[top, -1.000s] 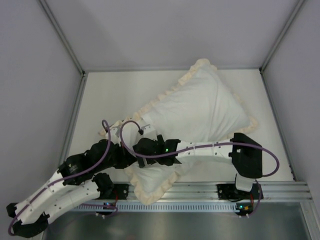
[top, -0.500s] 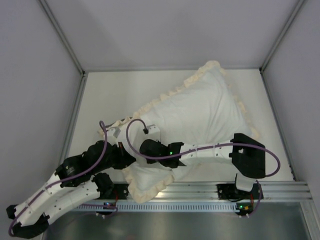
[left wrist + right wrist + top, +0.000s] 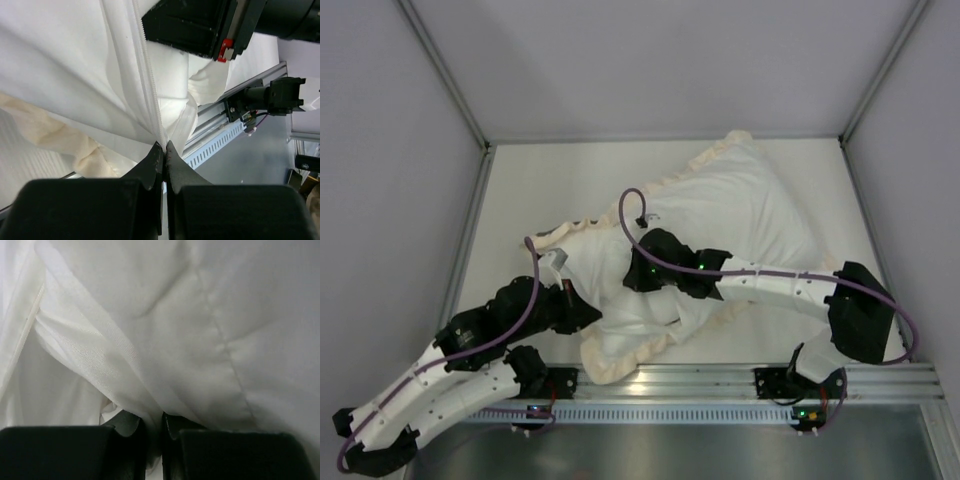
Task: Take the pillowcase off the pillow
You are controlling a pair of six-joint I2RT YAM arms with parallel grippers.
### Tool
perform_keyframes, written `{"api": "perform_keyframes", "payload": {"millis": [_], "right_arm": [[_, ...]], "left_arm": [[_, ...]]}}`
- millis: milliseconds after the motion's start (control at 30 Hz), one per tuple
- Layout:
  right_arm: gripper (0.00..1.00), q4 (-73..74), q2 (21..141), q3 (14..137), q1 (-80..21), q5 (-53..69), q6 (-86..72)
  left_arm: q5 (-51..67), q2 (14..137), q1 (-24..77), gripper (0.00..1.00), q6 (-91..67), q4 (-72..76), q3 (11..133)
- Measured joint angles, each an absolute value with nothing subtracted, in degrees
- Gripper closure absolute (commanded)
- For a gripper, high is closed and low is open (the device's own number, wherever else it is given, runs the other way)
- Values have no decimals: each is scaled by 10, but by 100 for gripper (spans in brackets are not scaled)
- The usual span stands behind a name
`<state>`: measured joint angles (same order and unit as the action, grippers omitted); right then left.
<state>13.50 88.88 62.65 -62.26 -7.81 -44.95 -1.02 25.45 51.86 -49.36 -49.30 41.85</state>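
The pillowcase point(image 3: 740, 210) lies white face up, slanting from the far right to the near left, with a cream frill point(image 3: 620, 365) round it. My left gripper point(image 3: 585, 308) is shut on its zipper edge point(image 3: 147, 80), which runs taut into the closed jaws of the left gripper point(image 3: 164, 145). My right gripper point(image 3: 634, 281) is at the case's opening. In the right wrist view the right gripper point(image 3: 154, 421) is shut on a fold of white fabric that appears to belong to the pillow point(image 3: 240, 315). The rest of the pillow is hidden inside the case.
An aluminium rail point(image 3: 720, 380) runs along the near edge of the white table point(image 3: 540, 190). Grey walls with metal posts close in the left, far and right sides. In the left wrist view the right arm's black body point(image 3: 200, 25) hangs close above the fabric.
My right gripper has shut on the white fabric and moved away and to the right. The case has bunched near the opening and its far corner has shifted. The left gripper keeps its hold.
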Motion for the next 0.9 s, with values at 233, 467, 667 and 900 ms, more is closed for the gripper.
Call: {"api": "perform_keyframes", "payload": {"millis": [233,467,667,900], "right_arm": [[100,141,872,632,-522,42,-468],[100,127,877,642,-431,167,-528],[100,6,878,642,-356,199,-598],[100,-84,866,640,-311,176,-611]], "left_arm": [[16,274,514,99,-489,-436,395],[35,267,513,100,-483,-396,374],[76,254,515,100,-481,-400,347],[100,288,522,100,-486,-418,326]]}}
